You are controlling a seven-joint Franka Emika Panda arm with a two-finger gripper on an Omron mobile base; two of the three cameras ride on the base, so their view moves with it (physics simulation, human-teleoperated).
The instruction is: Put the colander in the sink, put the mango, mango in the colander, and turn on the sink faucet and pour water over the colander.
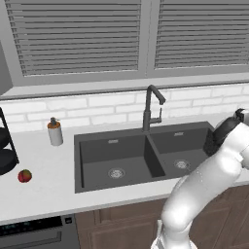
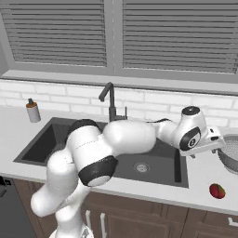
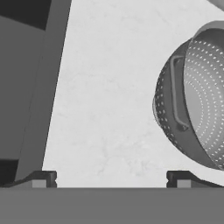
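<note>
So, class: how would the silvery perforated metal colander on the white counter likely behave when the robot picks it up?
The silvery perforated metal colander looks rigid, so it should probably keep its shape. Thin holed walls suggest it is light. Its rounded bowl may rock or tip if nudged; the side handle seems the surest hold for the open hand.

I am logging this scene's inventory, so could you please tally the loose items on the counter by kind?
Small round red mangos with a greenish patch: 2
Silvery-grey perforated metal colander: 1
Small grey soap dispenser with an orange-brown top: 1
Total: 4
</note>
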